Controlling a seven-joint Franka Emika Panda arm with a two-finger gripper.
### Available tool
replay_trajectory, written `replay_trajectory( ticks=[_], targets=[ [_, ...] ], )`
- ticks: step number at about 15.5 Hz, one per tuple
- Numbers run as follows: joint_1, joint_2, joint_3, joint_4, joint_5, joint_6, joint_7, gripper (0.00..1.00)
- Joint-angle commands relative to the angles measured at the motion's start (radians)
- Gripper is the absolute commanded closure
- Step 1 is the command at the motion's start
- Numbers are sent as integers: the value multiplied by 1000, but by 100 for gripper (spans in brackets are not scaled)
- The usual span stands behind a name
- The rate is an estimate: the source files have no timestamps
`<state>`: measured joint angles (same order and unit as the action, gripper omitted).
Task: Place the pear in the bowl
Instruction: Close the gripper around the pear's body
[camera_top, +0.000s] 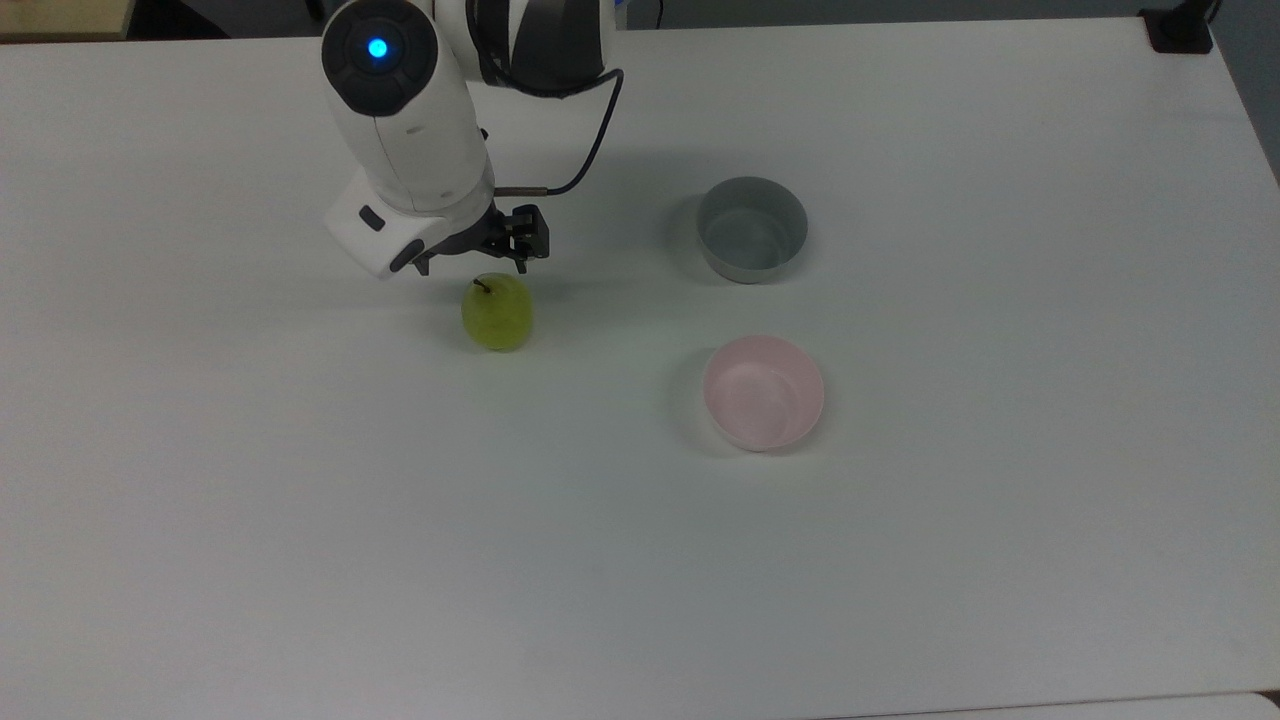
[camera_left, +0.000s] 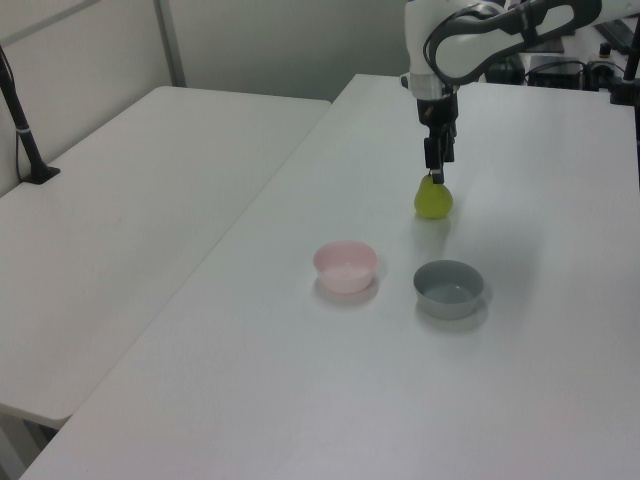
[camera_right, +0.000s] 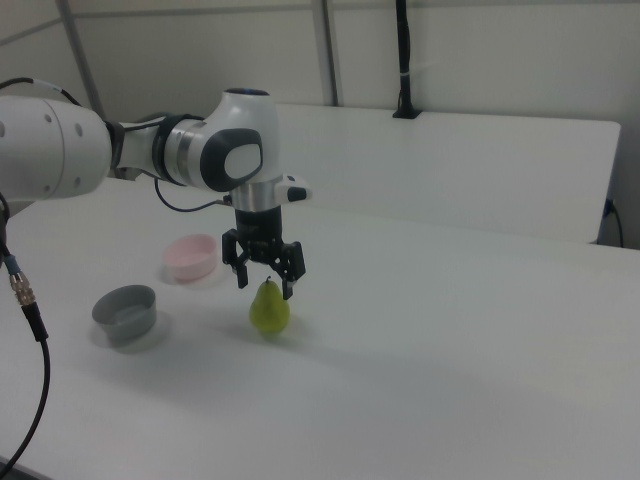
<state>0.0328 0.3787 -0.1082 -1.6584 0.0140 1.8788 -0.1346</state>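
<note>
Directly above the pear (camera_right: 269, 309), the end effector (camera_right: 264, 281) hung with its fingers spread wide, one on each side of the stem and holding nothing; in the right view the tips stood level with the pear's narrow top, not touching it as far as could be seen. The pear stood upright on the white desk (camera_top: 300, 520), and in the top view the pink bowl (camera_top: 764, 392) lay well apart from it at about four o'clock, with the grey bowl (camera_top: 752, 229) at about two o'clock. By my reading the reach was nearly done and the grasp had not begun. The next move probably called for a short straight descent until the fingers bracketed the wider body, then a firm close, since glossy rounded skin could slip out of a grip taken too high.
</note>
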Motion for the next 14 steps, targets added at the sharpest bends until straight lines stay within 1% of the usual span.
replay_trajectory(
  ticks=[1, 4, 6, 9, 10, 13, 14],
  targets=[
    [13, 17, -13, -18, -20, 26, -25, 0],
    [15, 31, -13, -18, -37, 26, -26, 0],
    [30, 54, -13, -18, -52, 33, -27, 0],
    [33, 58, -13, -35, -52, 78, -22, 1],
    [35, 57, -13, -37, -52, 83, -19, 7],
    [36, 58, -13, -35, -52, 100, -4, 21],
    [36, 58, -13, -35, -52, 103, 7, 30]
  ],
)
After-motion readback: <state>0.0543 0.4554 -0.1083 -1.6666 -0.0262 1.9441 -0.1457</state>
